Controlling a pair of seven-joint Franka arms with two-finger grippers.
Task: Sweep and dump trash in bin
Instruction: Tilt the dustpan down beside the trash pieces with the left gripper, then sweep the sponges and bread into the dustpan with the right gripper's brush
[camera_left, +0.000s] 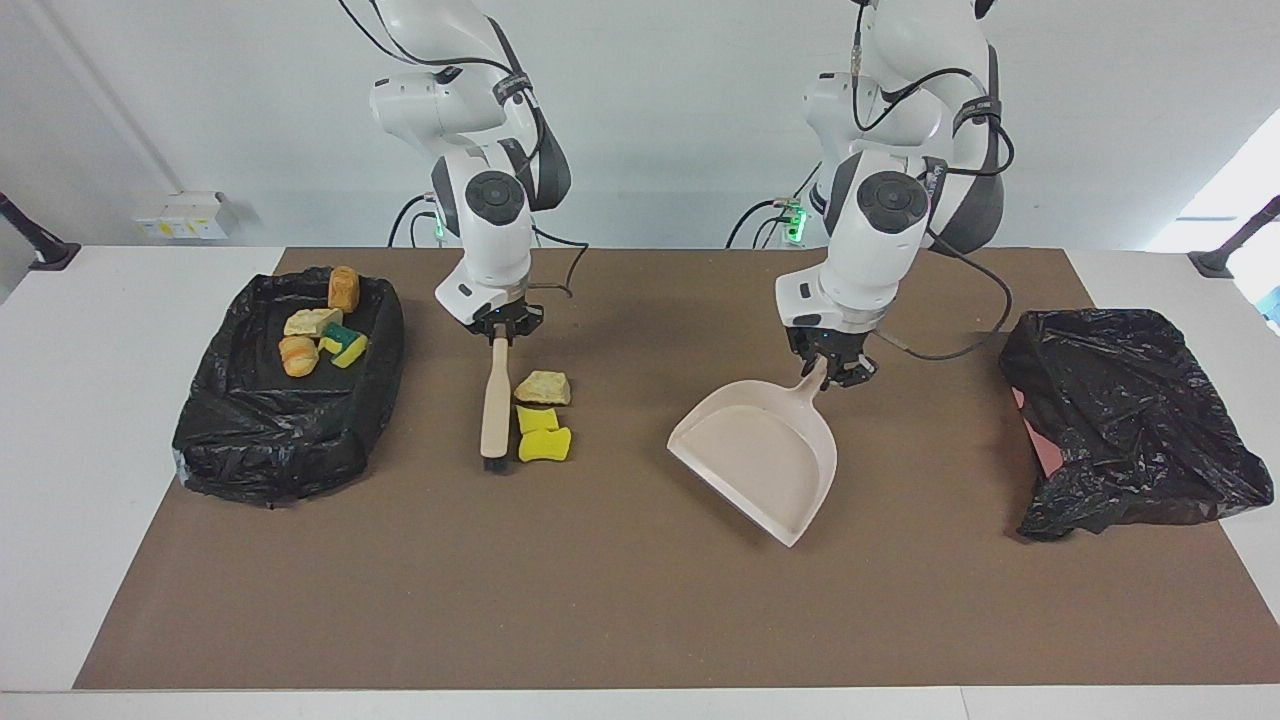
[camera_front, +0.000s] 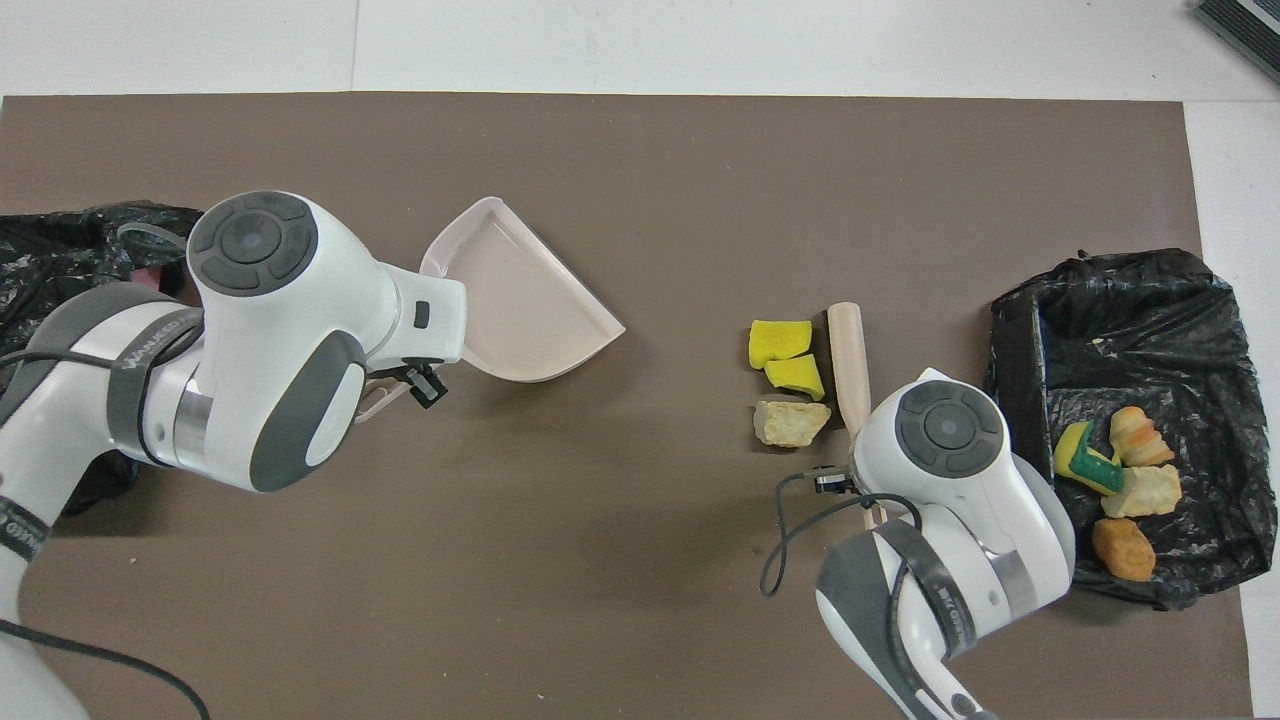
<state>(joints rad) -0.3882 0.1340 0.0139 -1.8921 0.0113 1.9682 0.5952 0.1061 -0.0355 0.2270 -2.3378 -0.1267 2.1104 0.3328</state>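
1. We see the right gripper (camera_left: 503, 333) pinching the top of the brush (camera_left: 494, 400) handle, over the brown mat (camera_left: 640, 600) toward the right arm's end of the table; the brush points away from the robots, its dark bristles at the mat.
2. Just beside the brush lie three scraps of trash: a tan bread-like chunk (camera_left: 543, 388) nearest the robots, then two yellow sponge pieces (camera_left: 541, 436) touching each other.
3. We count four more scraps inside the black-lined bin (camera_left: 290, 440) at the right arm's end: an orange-brown chunk (camera_left: 343, 288), a beige chunk (camera_left: 312, 322), a bread-like roll (camera_left: 298, 355) and a yellow-and-green sponge (camera_left: 346, 344).
4. The left gripper (camera_left: 830, 367) is clamped on the handle of the beige dustpan (camera_left: 760, 455), which looks raised and tilted over the mat, its open mouth turned toward the right arm's end.
5. The dustpan is well apart from the three loose scraps.
6. A second black bag (camera_left: 1120, 420), with something pink showing under it, sits at the left arm's end.
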